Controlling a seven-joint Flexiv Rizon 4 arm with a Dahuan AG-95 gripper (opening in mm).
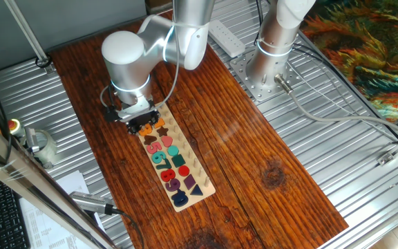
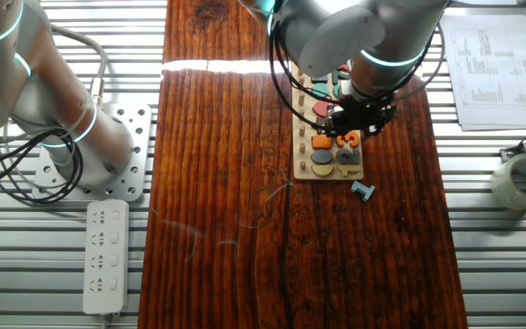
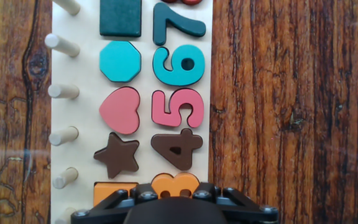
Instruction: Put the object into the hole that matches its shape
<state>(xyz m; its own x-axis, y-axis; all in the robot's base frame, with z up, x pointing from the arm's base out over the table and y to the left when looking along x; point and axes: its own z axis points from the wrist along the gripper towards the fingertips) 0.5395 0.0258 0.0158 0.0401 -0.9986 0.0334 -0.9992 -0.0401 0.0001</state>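
The orange 3 piece (image 3: pixel 174 183) sits between the black fingers of my gripper (image 3: pixel 174 194) at the bottom of the hand view. It lies in line with the number column, just below the brown 4 (image 3: pixel 176 149). The jaws press on both its sides, so the gripper is shut on it. The 3-shaped hole is hidden under the piece and the gripper. The long puzzle board (image 3: pixel 86 106) runs up the frame. In the fixed views the gripper (image 1: pixel 144 126) (image 2: pixel 358 126) is low over the board's (image 1: pixel 199 181) (image 2: pixel 301 170) end, with orange (image 2: pixel 346 139) showing beneath it.
A small light blue piece (image 2: pixel 362 190) lies on the wooden table just off the board's end. Pegs (image 3: pixel 63 91) line the board's left edge. A second arm's base (image 2: pixel 89 155), a power strip (image 2: pixel 105 256) and a tape roll (image 2: pixel 523 178) stand around the table.
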